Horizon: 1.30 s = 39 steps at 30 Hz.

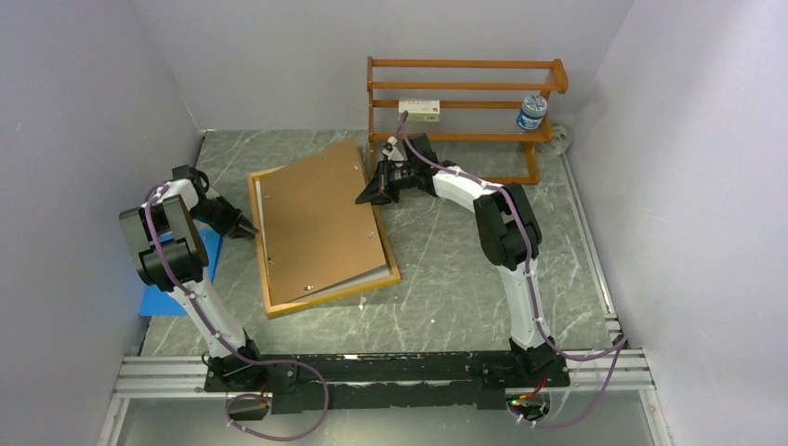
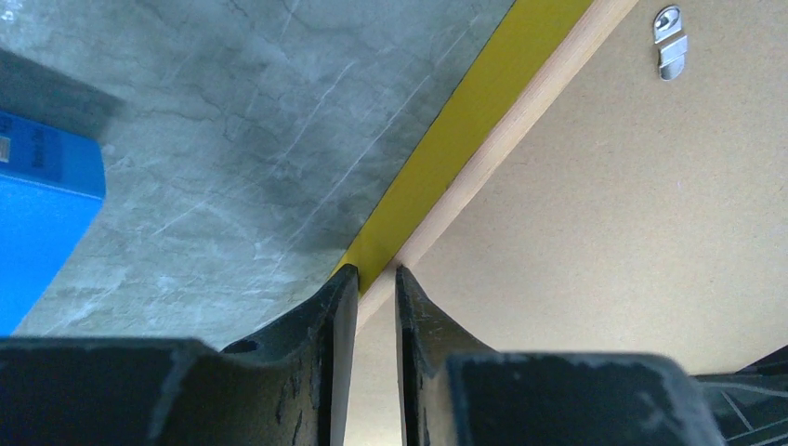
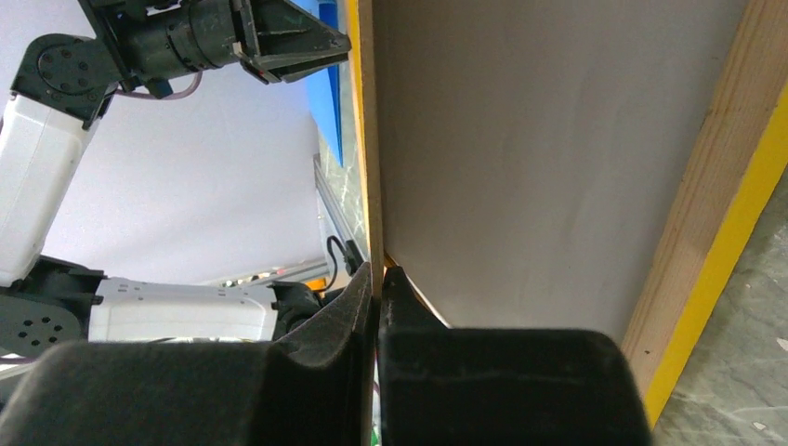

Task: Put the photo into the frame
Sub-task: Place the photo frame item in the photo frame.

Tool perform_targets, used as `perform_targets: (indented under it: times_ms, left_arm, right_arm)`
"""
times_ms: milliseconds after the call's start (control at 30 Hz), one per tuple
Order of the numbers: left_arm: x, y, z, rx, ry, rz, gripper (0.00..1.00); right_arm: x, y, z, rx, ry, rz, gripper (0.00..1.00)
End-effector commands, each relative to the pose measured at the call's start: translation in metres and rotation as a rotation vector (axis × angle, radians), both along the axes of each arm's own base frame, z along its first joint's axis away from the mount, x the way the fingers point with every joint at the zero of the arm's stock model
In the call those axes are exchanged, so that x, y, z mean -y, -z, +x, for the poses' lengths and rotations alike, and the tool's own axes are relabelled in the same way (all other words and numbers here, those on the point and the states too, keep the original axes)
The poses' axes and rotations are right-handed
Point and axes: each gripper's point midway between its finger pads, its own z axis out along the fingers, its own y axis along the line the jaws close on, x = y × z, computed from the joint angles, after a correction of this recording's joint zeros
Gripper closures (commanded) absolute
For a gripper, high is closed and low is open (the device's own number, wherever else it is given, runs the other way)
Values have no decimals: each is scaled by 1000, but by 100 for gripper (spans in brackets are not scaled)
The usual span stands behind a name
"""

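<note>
The frame [image 1: 330,295] lies face down on the table, its yellow edge showing round a wood-coloured back. Inside it the photo [image 1: 261,209] shows only as a white strip; in the right wrist view its plain white back [image 3: 520,158] fills the space beside the frame's rail [image 3: 706,204]. A brown backing board [image 1: 316,223] lies askew over both, lifted at its right edge. My right gripper [image 1: 364,198] [image 3: 378,269] is shut on that thin edge. My left gripper [image 1: 249,229] [image 2: 372,271] pinches the frame's left rail [image 2: 465,130], jaws narrow.
An orange-brown shelf rack [image 1: 465,102] stands at the back, holding a small white box [image 1: 420,110] and a blue-lidded jar [image 1: 531,111]. A blue sheet [image 1: 177,279] [image 2: 37,214] lies at the left under my left arm. Walls close in on both sides.
</note>
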Motion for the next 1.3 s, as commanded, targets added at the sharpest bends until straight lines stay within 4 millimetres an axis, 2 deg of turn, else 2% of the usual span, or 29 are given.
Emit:
perform_targets:
  times_ms: [0, 200, 600, 1067, 1267]
  left_arm:
    - [14, 3, 7, 22, 19, -75, 74]
    - [17, 0, 10, 39, 27, -93, 74]
    - [21, 2, 10, 46, 36, -114, 74]
    - [16, 3, 8, 26, 34, -78, 67]
    - [14, 1, 8, 24, 30, -65, 58]
  right_arm:
    - [-5, -26, -2, 74, -44, 35, 100]
    - [-12, -16, 7, 82, -46, 33, 99]
    - [-17, 8, 12, 70, -61, -25, 85]
    - [7, 19, 19, 144, -51, -263, 19]
    - [33, 22, 24, 190, -30, -450, 10]
